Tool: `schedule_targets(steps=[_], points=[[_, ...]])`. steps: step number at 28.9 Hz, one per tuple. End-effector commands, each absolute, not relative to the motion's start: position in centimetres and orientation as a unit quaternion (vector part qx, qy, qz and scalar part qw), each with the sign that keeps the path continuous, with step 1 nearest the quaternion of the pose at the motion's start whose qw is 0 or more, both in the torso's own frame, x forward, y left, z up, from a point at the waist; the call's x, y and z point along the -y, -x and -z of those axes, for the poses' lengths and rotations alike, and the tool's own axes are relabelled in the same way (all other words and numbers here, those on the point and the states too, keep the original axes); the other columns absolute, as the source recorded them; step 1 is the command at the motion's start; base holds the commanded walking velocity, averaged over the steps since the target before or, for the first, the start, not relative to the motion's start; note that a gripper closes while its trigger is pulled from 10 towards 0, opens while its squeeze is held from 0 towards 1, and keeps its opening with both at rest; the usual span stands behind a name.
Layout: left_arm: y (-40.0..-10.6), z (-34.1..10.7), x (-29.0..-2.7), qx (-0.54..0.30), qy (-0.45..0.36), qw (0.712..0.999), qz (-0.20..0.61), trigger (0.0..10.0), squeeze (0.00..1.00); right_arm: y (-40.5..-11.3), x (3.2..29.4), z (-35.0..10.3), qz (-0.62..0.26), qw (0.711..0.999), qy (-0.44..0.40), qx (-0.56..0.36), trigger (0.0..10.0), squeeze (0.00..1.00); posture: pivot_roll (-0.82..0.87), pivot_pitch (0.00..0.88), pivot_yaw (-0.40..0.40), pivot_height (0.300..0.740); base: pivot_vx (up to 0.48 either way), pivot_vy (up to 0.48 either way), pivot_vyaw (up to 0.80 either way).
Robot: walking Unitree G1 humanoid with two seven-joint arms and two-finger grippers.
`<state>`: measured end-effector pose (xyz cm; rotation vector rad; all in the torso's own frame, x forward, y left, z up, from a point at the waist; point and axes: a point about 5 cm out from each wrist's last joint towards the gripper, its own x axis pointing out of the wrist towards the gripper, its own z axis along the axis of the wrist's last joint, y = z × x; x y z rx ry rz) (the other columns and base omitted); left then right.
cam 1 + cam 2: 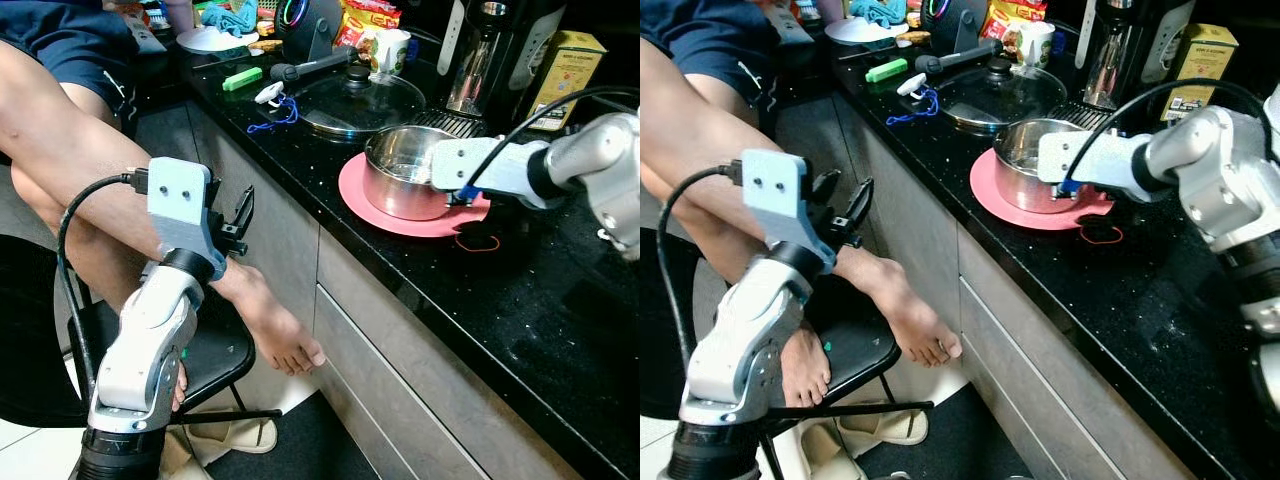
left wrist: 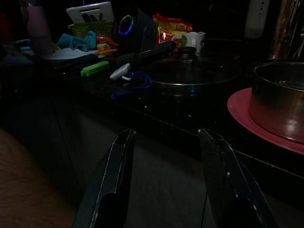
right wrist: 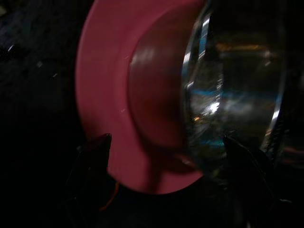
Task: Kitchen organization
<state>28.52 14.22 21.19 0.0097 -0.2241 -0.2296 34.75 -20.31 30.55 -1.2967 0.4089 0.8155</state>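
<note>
A steel pot [image 1: 405,170] stands on a pink plate [image 1: 352,192] on the black counter [image 1: 540,310]. My right gripper [image 3: 167,138] hovers low over the plate's near-right side, close against the pot. It is open: its fingers [image 3: 95,156] are spread wide, with the plate's rim and the pot's wall between them. My left gripper [image 2: 166,135] is open and holds nothing. It hangs slightly above counter height in front of the cabinet, its fingers [image 1: 862,198] pointing toward the counter edge, right beside a person's shin.
A seated person's leg [image 1: 100,170] and bare foot [image 1: 285,335] lie across the space by my left arm, over a black chair [image 1: 215,350]. A glass-lidded pan [image 1: 360,100], a green object [image 1: 241,78], a mug [image 1: 392,48], a yellow box [image 1: 563,75] and a red rubber band [image 1: 477,242] are on the counter.
</note>
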Motion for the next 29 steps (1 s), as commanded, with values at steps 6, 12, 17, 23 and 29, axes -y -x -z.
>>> schedule_targets(steps=[6, 12, 17, 23, 29], points=[[-28.7, -21.2, -14.1, 0.113, -0.009, 0.987, 0.116, 10.0, 0.0, -34.7, 18.9, -31.7, -0.383, 0.707, 0.575, -0.149, 10.0, 0.0, -0.12, 0.0, -0.013, 0.732, 0.0, 0.0, 0.0], [-28.7, -21.1, -13.8, 0.113, -0.011, 0.986, 0.123, 10.0, 0.0, -34.4, 16.8, -29.5, -0.428, 0.684, 0.571, -0.152, 10.0, 0.0, -0.11, 0.0, -0.01, 0.732, 0.0, 0.0, 0.0], [-28.6, -21.2, -14.0, 0.114, -0.013, 0.986, 0.121, 10.0, 0.0, -34.4, 15.1, -28.4, -0.453, 0.666, 0.574, -0.149, 10.0, 0.0, -0.11, 0.0, -0.011, 0.732, 0.0, 0.0, 0.0], [-28.5, -21.1, -14.0, 0.112, -0.013, 0.986, 0.122, 10.0, 0.0, -34.3, 14.4, -27.9, -0.464, 0.653, 0.579, -0.151, 10.0, 0.0, -0.09, 0.0, -0.008, 0.732, 0.0, 0.0, 0.0], [-28.6, -21.3, -13.9, 0.114, -0.012, 0.986, 0.124, 10.0, 0.0, -34.1, 14.0, -27.4, -0.475, 0.641, 0.582, -0.156, 10.0, 0.0, -0.08, 0.0, -0.005, 0.732, 0.0, 0.0, 0.0]])
